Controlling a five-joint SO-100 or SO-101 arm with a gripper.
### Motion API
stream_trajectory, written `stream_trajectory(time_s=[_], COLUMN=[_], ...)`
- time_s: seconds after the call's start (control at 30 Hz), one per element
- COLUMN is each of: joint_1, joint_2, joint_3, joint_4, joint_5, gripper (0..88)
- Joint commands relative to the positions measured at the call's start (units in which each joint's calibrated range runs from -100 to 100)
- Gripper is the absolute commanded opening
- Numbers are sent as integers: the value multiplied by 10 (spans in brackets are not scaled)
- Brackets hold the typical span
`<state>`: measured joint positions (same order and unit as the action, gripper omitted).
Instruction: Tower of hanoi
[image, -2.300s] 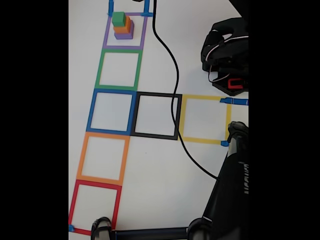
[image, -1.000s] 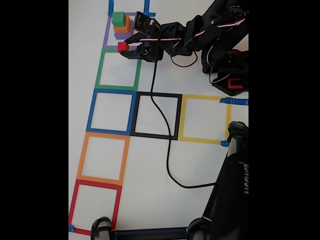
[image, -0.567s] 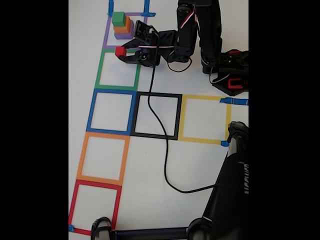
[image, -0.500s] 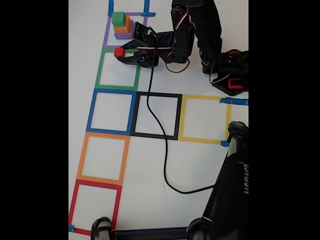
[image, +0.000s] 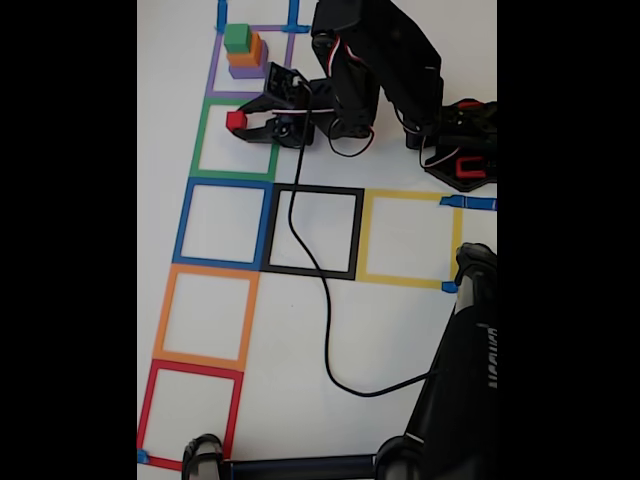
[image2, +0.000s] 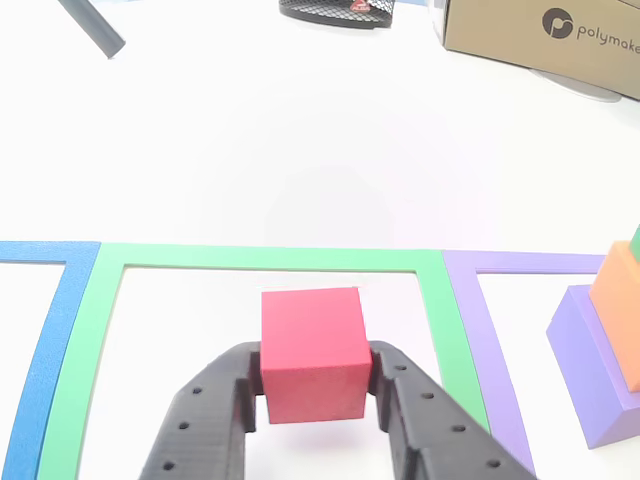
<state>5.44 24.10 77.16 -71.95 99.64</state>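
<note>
Right now the hand is clamped on a small red cube, one black finger pressing each side of it; in the other view the cube sits squarely between the two perforated fingers. Taking the green square taped on the white counter as the landmark, the cube is over its upper part, inside the outline in the fixed view; whether it touches the counter cannot be told. The arm reaches in from the right of the green square, and its base stands further right, above the yellow square.

Just above the green square, sharing an edge with it, is the purple square, and inside that stands a stack: a purple block at the bottom, an orange block on it, a green block on top. Below the green square come the blue square, the orange square and the red square in a column, with a black square beside the blue one. A black cable trails from the hand down across the black square. In the other view a cardboard box stands far beyond the green square.
</note>
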Motion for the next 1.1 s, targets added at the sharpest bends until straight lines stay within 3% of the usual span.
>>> stream_trajectory(time_s=[0.0,1.07], joint_1=[0,-13], joint_2=[4,78], joint_3=[-10,-38], joint_4=[-23,-46], joint_5=[4,4], gripper=[60,78])
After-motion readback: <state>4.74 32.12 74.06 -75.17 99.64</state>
